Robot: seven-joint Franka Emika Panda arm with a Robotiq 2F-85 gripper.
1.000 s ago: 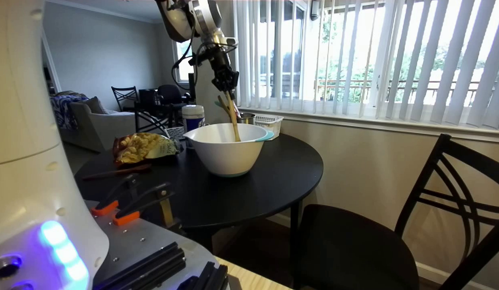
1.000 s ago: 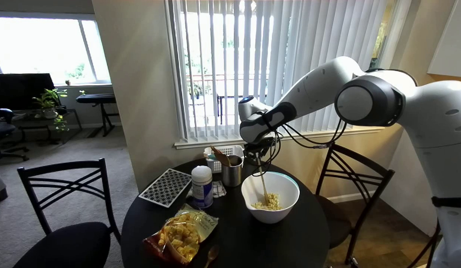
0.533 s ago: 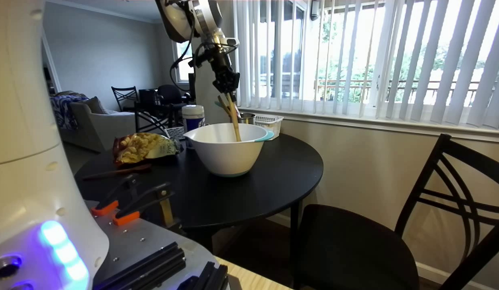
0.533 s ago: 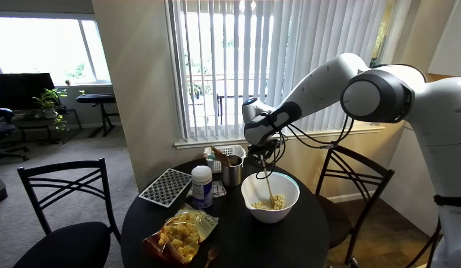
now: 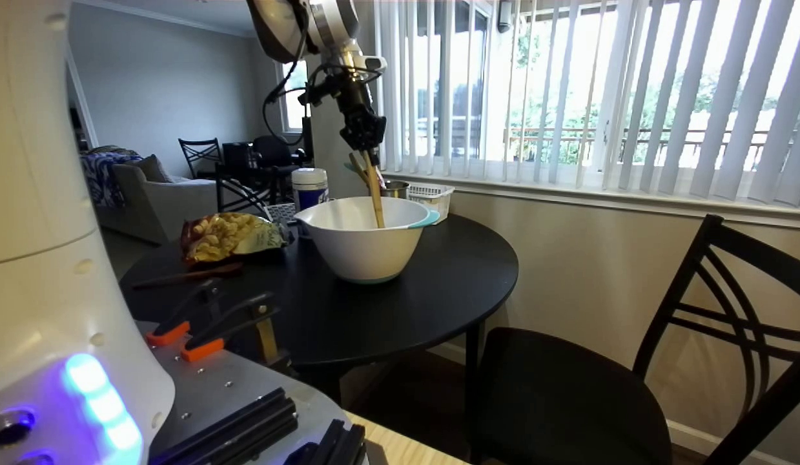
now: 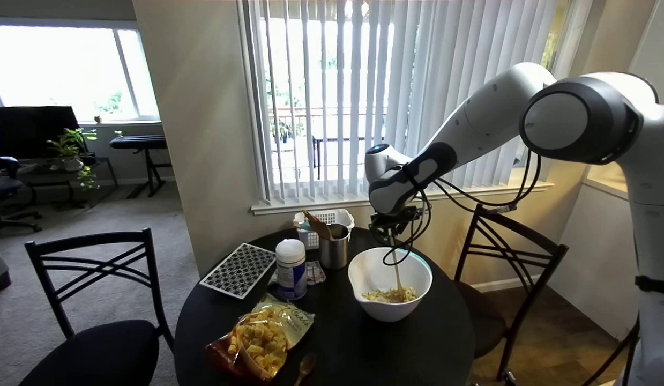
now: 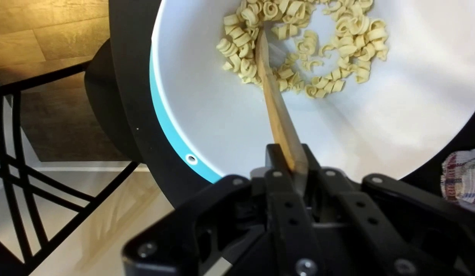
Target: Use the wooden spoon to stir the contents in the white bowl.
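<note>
My gripper [image 7: 292, 153] is shut on the wooden spoon [image 7: 277, 107]; its fingers stand on either side of the upper handle. The spoon slants down into the large white bowl [image 7: 199, 96], and its lower end sits among curly pasta pieces [image 7: 358, 42] at the bottom. The pasta lies in a ring with some bare floor in the middle. In both exterior views the gripper [image 5: 372, 154] is above the bowl [image 6: 390, 312] and the spoon [image 6: 397, 271] leans into it. The spoon's tip is hidden in the pasta.
A second brown spoon [image 6: 306, 364] lies beside an open bag [image 6: 262, 343] on the round black table [image 6: 358, 354]. A white-blue canister [image 6: 291, 271], steel utensil cup [image 6: 333, 253], white basket [image 6: 340, 217] and patterned tray [image 6: 239, 269] stand behind. A chair [image 6: 479, 316] is close to the table.
In an exterior view the arm and gripper have moved right, carrying the spoon. Its lower end has moved right through the pasta, which has shifted. The bowl has hardly moved.
</note>
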